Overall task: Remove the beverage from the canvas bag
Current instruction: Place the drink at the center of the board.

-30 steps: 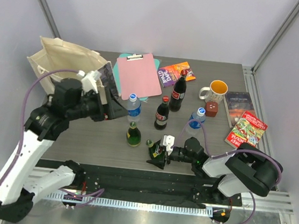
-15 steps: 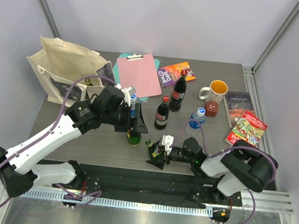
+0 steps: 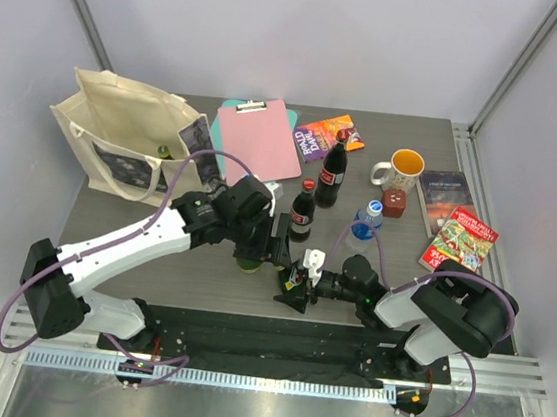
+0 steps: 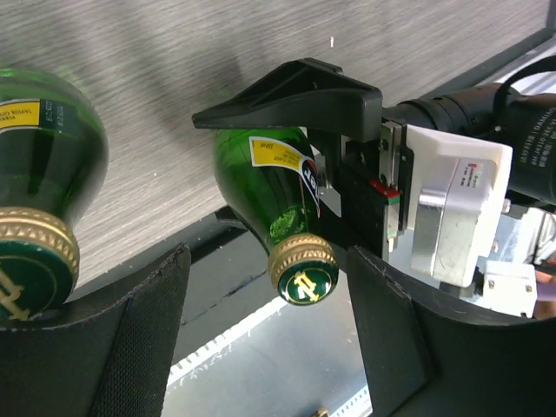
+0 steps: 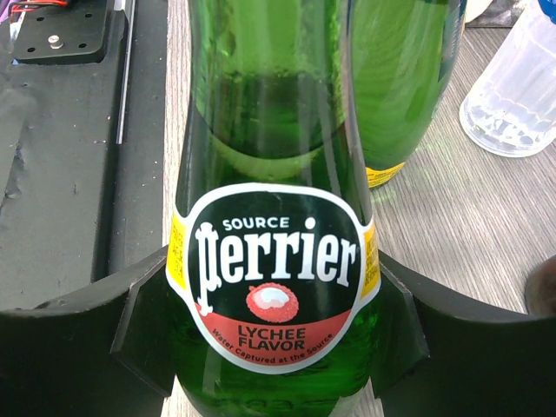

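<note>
Top external: bottle (image 3: 164,152) in canvas bag (image 3: 110,163)

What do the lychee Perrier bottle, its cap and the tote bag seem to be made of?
Bottle: likely glass, glossy see-through green with bright reflections.
Cap: probably metal, shiny green top and gold ridged edge.
Bag: cloth, matte cream, with soft sagging walls.

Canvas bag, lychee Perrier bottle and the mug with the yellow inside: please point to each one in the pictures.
canvas bag (image 3: 90,142), top external view, on its cream side wall.
Perrier bottle (image 5: 274,278), right wrist view, on the middle of its label.
mug (image 3: 408,165), top external view, on its yellow inside.
</note>
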### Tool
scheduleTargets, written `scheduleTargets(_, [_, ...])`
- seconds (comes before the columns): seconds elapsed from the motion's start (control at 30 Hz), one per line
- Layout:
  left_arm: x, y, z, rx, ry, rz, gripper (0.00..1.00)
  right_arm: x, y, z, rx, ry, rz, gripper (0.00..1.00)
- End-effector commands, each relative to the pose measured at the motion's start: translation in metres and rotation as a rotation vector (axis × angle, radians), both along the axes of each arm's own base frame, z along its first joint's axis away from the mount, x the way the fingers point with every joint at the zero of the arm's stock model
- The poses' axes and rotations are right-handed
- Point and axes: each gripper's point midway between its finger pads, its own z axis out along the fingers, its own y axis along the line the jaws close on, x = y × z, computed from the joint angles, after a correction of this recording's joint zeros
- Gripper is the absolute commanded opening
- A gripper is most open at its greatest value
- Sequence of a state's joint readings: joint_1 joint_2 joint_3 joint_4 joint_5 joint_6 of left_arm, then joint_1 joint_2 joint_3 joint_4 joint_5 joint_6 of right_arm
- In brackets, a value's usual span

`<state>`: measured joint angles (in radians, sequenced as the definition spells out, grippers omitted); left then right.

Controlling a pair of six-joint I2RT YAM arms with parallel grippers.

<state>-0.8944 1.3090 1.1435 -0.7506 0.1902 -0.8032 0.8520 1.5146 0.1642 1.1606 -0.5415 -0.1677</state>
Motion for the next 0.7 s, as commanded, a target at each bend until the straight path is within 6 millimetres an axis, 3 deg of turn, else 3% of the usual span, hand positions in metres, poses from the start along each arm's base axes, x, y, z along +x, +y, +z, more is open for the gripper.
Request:
scheduleTargets(0.0, [0.015,-0.014,0.02,-0.033,-0.098,0.001,0.72,0.015,0.014,0.086,0.268,-0.26,0.003,0.11])
scheduleTargets(0.23, [0.008,-0.03,0.012,-0.017,-0.071,-0.065,0.66,0.018,0.013,0.084,0.259,-0.266,-0.008,0.12])
scheduleTargets(0.33, [0.006,-0.034,0.009,-0.014,-0.058,-0.08,0.59,0.018,0.013,0.086,0.262,-0.267,-0.009,0.13])
scheduleTargets(0.43, [0.004,-0.035,0.01,-0.017,-0.049,-0.092,0.43,0.019,0.013,0.086,0.261,-0.264,-0.014,0.13])
scheduleTargets(0.53, [0.002,-0.032,0.012,-0.007,-0.046,-0.099,0.15,0.022,0.012,0.085,0.257,-0.263,-0.026,0.14])
scheduleTargets(0.63, [0.003,-0.028,0.017,0.006,-0.063,-0.092,0.0,0.025,0.011,0.085,0.254,-0.263,-0.034,0.18])
scheduleTargets(0.67, [0.004,-0.028,0.019,0.007,-0.066,-0.091,0.0,0.025,0.011,0.085,0.255,-0.266,-0.035,0.21])
